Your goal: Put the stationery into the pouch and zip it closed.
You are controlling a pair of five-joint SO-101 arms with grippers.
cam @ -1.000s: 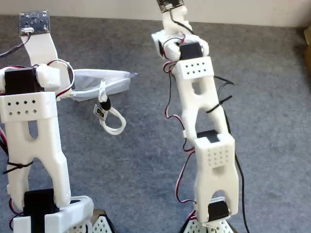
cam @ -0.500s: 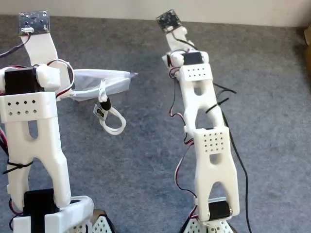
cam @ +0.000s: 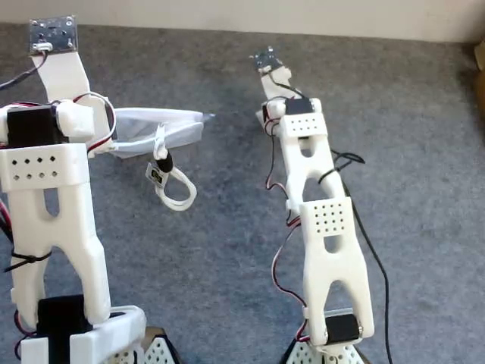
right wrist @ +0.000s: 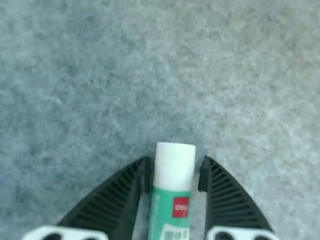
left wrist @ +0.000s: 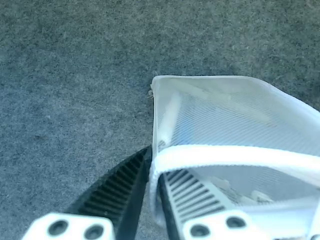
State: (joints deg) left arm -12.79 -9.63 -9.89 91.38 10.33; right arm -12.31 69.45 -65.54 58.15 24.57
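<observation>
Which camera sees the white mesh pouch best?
The left wrist view: the pouch is close up, mesh clear, its rim pinched by the left gripper. The high view shows it partly behind the left arm. The right wrist view faces a glue stick.

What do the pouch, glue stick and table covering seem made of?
The pouch looks like thin white mesh fabric, semi-transparent, with a solid band at its rim; perhaps nylon. The glue stick looks like smooth hard plastic, white top, green label. The table covering looks like fuzzy matte grey felt or short carpet.
</observation>
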